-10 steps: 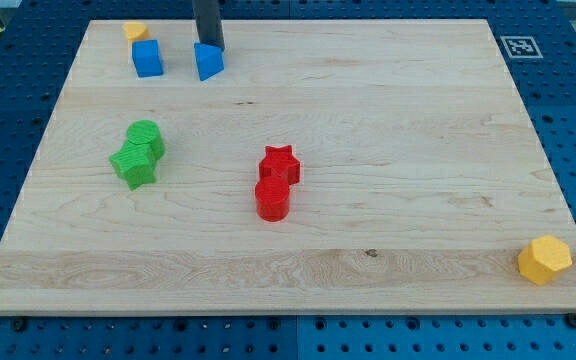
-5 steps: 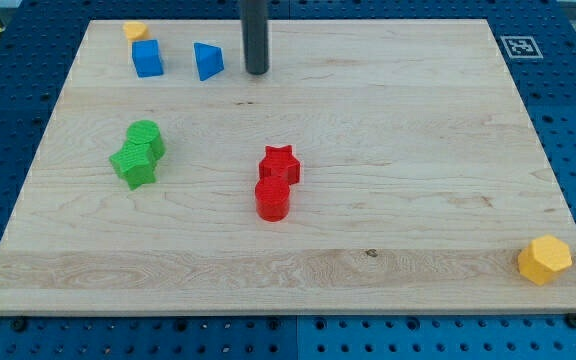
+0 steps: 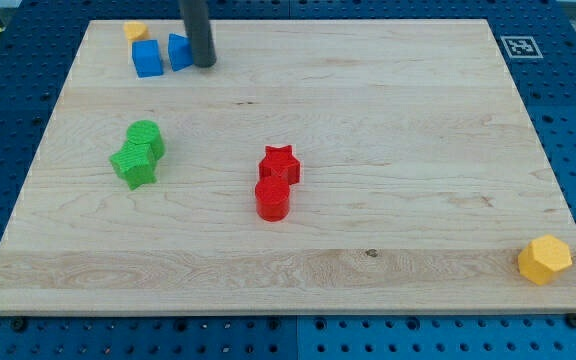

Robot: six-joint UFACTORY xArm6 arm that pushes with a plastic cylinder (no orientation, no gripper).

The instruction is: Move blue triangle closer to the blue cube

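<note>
The blue cube (image 3: 147,58) sits near the board's top left. The blue triangle (image 3: 178,51) stands right beside it on its right, touching or nearly touching. My tip (image 3: 203,64) is at the triangle's right side, against it, and the dark rod partly hides the triangle's right edge.
A small yellow block (image 3: 135,31) lies just above the blue cube at the board's top edge. A green cylinder (image 3: 147,136) and green star (image 3: 134,163) sit at the left. A red star (image 3: 279,163) and red cylinder (image 3: 272,199) sit mid-board. A yellow hexagon (image 3: 545,260) lies bottom right.
My tip went from above the triangle out to its right, then swept left. The blue triangle slid left until it stands next to the blue cube.
</note>
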